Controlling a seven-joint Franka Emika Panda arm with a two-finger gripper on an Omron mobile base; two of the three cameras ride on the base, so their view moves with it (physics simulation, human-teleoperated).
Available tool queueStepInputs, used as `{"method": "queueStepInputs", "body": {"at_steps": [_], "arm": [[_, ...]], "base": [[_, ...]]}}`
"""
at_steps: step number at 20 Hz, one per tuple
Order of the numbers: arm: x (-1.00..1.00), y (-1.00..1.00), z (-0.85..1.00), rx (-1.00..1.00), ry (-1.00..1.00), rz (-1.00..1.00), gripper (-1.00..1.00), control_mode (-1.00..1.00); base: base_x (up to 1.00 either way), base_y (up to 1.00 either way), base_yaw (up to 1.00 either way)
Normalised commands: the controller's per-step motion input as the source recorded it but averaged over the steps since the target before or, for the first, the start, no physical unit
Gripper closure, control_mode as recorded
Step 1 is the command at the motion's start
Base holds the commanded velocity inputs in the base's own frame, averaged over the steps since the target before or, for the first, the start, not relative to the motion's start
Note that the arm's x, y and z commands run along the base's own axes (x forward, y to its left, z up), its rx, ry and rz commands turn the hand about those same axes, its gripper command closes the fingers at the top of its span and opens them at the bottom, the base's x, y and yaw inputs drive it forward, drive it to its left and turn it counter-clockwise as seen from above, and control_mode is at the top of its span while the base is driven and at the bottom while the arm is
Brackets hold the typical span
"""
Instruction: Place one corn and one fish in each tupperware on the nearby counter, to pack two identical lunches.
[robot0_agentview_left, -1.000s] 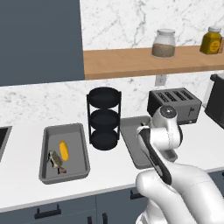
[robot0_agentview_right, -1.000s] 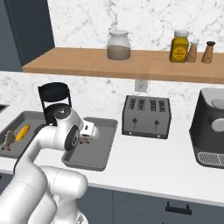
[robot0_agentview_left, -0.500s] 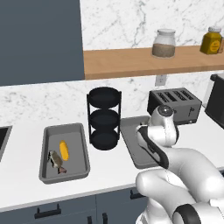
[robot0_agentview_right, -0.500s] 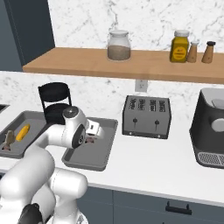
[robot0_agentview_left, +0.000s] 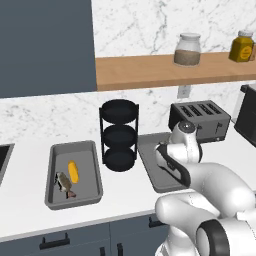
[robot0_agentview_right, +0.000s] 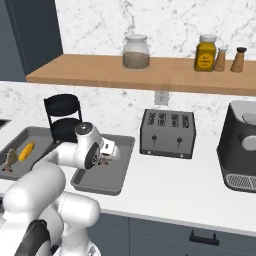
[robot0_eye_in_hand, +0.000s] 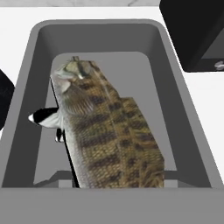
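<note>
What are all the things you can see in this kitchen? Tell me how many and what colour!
tupperware: two, grey, left and right on the counter
corn: one seen, yellow, left tray
fish: two, brown, one in the left tray, one in the right tray
rack: one, black, between the trays
toaster: one, dark grey, right of the trays
coffee machine: one, black, far right
jars: two, clear and yellow, on the shelf
shakers: two, brownish, beside the yellow jar
shelf: one, wooden, on the wall
counter: one, plain white
arm: one, white
gripper: one, low over the right tray, by the fish
</note>
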Motion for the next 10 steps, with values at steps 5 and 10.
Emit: {"method": "queueStepInputs", "body": {"at_steps": [5,10], "arm": [[0.04,0.00,0.00,0.00,0.00,0.00,-1.00,-1.00],[0.03,0.00,0.00,0.00,0.00,0.00,-1.00,-1.00]], "base": [[0.00,0.00,0.00],[0.00,0.00,0.00]]}}
